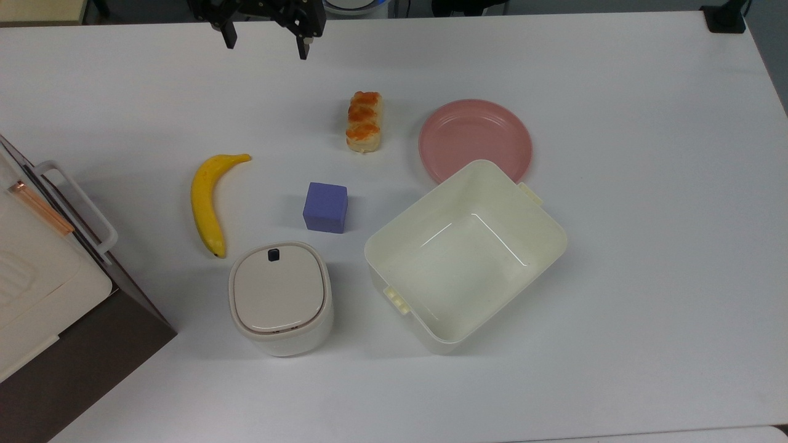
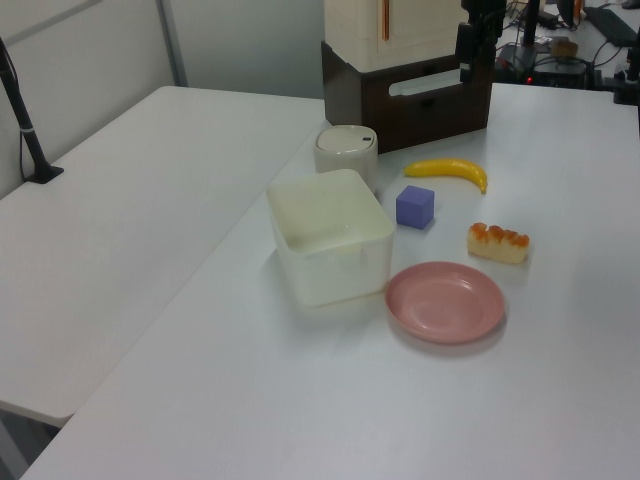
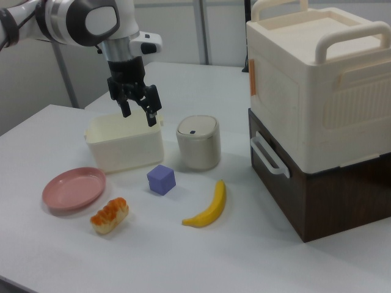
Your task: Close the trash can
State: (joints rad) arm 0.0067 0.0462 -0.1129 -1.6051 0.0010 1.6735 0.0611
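The bin (image 1: 281,299) stands near the top view's lower left, between the stacked boxes (image 1: 43,289) and the tub (image 1: 465,255), just below the cube (image 1: 325,207) and the banana (image 1: 208,200). Its lid (image 1: 277,294) lies flat and flush, button (image 1: 273,254) showing, so by the look of it the closing is done. The gripper (image 1: 266,43) hangs high at the top view's upper edge, well apart from the bin, fingers spread wide and empty. Judging from this, the step in hand is retreat; next calls for little but keeping clear, or at most a light press on the lid to confirm the latch.
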